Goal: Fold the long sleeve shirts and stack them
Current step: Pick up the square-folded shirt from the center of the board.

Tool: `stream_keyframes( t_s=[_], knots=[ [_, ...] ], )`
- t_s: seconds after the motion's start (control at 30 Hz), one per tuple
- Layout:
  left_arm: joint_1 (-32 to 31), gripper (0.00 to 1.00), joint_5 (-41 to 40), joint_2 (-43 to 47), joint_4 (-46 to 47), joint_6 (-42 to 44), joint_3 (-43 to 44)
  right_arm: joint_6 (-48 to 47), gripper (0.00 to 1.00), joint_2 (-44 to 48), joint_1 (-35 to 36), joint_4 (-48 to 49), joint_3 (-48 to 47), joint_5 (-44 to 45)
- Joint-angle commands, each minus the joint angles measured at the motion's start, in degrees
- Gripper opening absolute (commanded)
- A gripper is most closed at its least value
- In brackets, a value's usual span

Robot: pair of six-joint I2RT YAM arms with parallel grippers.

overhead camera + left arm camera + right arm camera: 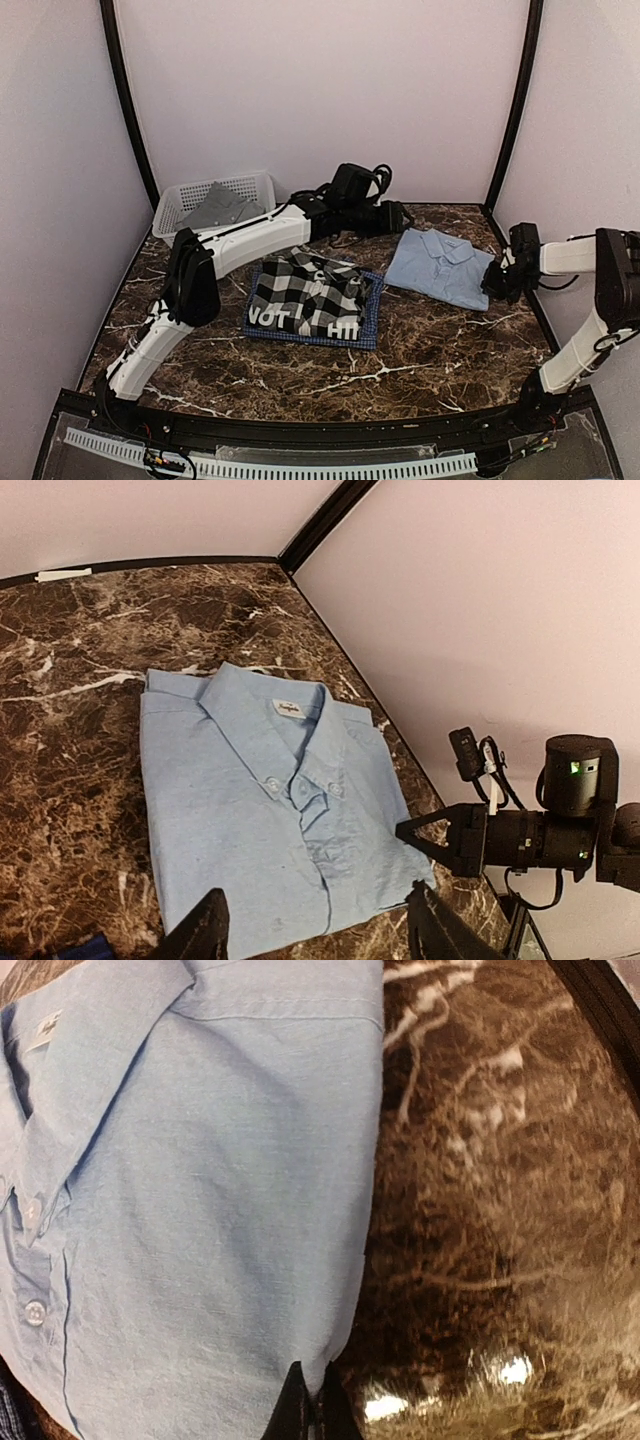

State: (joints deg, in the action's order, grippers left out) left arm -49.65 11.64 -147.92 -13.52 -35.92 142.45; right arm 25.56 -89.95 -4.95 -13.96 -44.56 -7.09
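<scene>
A folded light blue shirt (440, 265) lies collar up at the right of the marble table (440, 350). My right gripper (495, 278) is shut on its right corner; in the right wrist view the closed fingertips (310, 1412) pinch the cloth's edge (190, 1210). My left gripper (402, 217) hovers at the shirt's far left edge, open and empty; its spread fingers (205, 930) frame the shirt (260, 810). A black-and-white checked shirt (305, 293) lies folded on a dark blue fine-checked one (372, 322) at the centre. A grey shirt (220, 207) lies in the basket.
The white lattice basket (175, 205) stands at the back left. Black frame posts and the pale walls close the table at the back and sides. The right gripper also shows in the left wrist view (445, 842) at the shirt's corner.
</scene>
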Motion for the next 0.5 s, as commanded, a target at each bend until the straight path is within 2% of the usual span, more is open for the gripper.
stream_keyframes(
  t_s=[0.0, 0.17, 0.3, 0.43, 0.47],
  knots=[
    [-3.35, 0.59, -3.01, 3.33, -8.24, 1.31, -1.56, 2.59, 0.0, 6.72, -0.23, -4.45, 3.94, 0.82],
    [-5.61, 0.57, -5.33, 3.13, -11.87, -0.3, -4.13, 3.35, 0.0, 11.52, -1.59, -9.3, 5.47, 9.3],
    [-7.75, 0.56, -6.66, 2.36, -12.96, -0.79, -4.49, 3.83, 0.0, 13.17, -2.98, -10.59, 6.23, 10.83],
    [-9.62, 0.55, -12.77, 1.11, -14.38, -2.07, -4.98, 5.9, 0.0, 14.24, -4.63, -10.04, 7.08, 10.42],
    [-9.83, 0.55, -14.05, 0.73, -14.19, -2.14, -4.99, 6.29, 0.05, 14.27, -4.97, -9.7, 7.07, 10.09]
  ],
)
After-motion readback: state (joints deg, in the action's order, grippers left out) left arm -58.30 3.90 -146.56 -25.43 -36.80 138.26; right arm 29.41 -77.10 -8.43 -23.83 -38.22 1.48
